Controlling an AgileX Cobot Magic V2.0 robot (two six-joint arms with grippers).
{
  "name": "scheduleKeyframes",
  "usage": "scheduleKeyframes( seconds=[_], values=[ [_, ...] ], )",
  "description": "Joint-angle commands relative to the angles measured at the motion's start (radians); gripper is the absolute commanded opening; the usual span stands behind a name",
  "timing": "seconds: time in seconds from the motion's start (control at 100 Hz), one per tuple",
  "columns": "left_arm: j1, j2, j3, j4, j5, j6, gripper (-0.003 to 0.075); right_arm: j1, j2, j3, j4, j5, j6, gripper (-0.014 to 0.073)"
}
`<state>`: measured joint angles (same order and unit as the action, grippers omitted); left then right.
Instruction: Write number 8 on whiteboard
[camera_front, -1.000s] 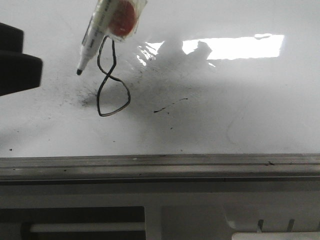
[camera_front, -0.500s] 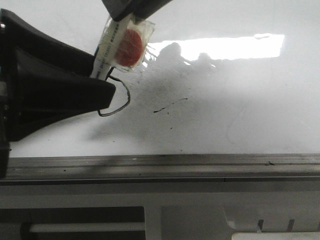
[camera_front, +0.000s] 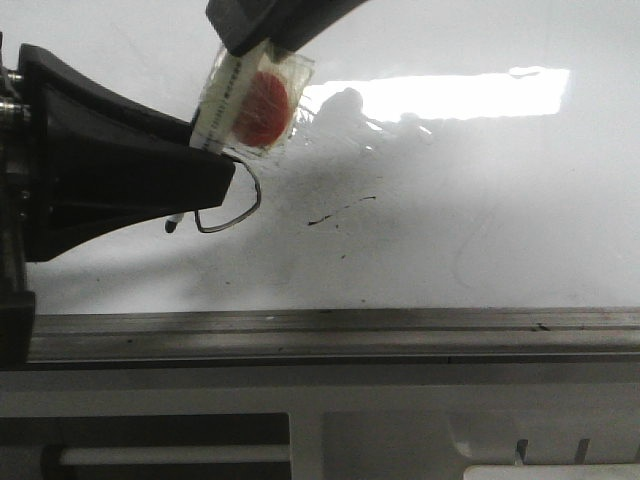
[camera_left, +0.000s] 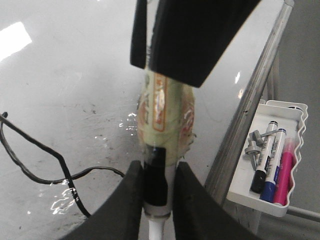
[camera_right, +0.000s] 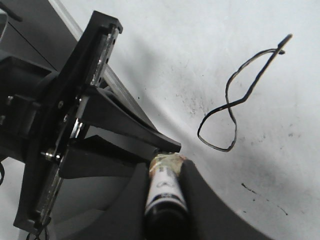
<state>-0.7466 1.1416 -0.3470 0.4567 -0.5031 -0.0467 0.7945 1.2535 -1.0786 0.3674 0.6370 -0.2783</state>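
Left gripper (camera_left: 157, 200): black, reaches in from the left edge in the front view, pointing right and low over the surface; jaws clenched on the tip end of the marker, one finger (camera_left: 126, 200) on each side of its black collar.
Right gripper (camera_right: 165, 200): black, comes down from the far top edge in the front view; jaws grasping the upper barrel of the same marker.
Marker (camera_front: 225, 100): white-barrelled whiteboard pen with printed label, wrapped in clear tape with a round red-orange patch (camera_front: 262, 106); tilted, upper end far, tip end down-left and mostly hidden behind the left gripper; held by both grippers at once.
Number 8 (camera_right: 235, 100): thin black hand-drawn figure on the board, left of centre; whole in the right wrist view, in the front view only the lower loop (camera_front: 240, 205) shows, just right of the left gripper tip.
Whiteboard (camera_front: 470, 220): large glossy white surface, grey smudges, bright window glare at the far right, short black smear marks (camera_front: 340, 210) right of the 8.
Edge rail (camera_front: 330, 335): grey metal strip along the near side.
Pen tray (camera_left: 295, 120): white plastic, beyond the rail in the left wrist view, holding black, blue and pink markers.
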Motion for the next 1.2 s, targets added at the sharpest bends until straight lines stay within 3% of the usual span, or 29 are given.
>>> scheduleKeyframes(
  seconds=[0.0,0.13,0.22,0.31,0.43,0.53,0.63,1.03,1.1,1.19],
  values=[
    [-0.006,-0.013,-0.032,-0.011,-0.079,-0.002,-0.002,0.001,-0.019,-0.027,0.02,-0.015,-0.008,0.0029],
    [-0.006,-0.013,-0.032,-0.011,-0.079,-0.028,-0.002,0.001,-0.012,-0.027,0.02,-0.007,-0.008,0.0306],
    [-0.006,-0.018,-0.032,-0.02,-0.057,-0.134,-0.002,0.001,-0.009,-0.027,0.016,-0.017,-0.008,0.0397],
    [-0.006,-0.047,-0.032,-0.122,0.045,-0.238,-0.002,-0.003,-0.009,-0.027,0.011,-0.019,-0.008,0.0398],
    [0.012,-0.103,-0.032,-0.292,0.193,-0.241,-0.002,-0.003,-0.009,-0.027,0.01,-0.013,-0.008,0.0398],
    [0.037,-0.147,-0.032,-0.511,0.245,-0.241,-0.002,-0.003,-0.009,-0.027,0.01,-0.013,-0.008,0.0397],
    [0.06,-0.155,-0.032,-0.636,0.284,-0.241,-0.002,-0.003,-0.009,-0.027,0.01,-0.005,-0.008,0.0397],
    [0.077,-0.137,-0.032,-0.689,0.288,-0.241,-0.0013,-0.003,-0.009,-0.027,0.015,0.031,-0.008,0.0397],
    [0.077,-0.137,-0.032,-0.689,0.281,-0.241,0.0053,-0.003,-0.009,-0.027,0.015,0.029,-0.008,0.0397],
    [0.077,-0.137,-0.032,-0.689,0.279,-0.241,0.0226,-0.003,-0.009,-0.027,0.015,0.023,-0.008,0.0397]
  ],
)
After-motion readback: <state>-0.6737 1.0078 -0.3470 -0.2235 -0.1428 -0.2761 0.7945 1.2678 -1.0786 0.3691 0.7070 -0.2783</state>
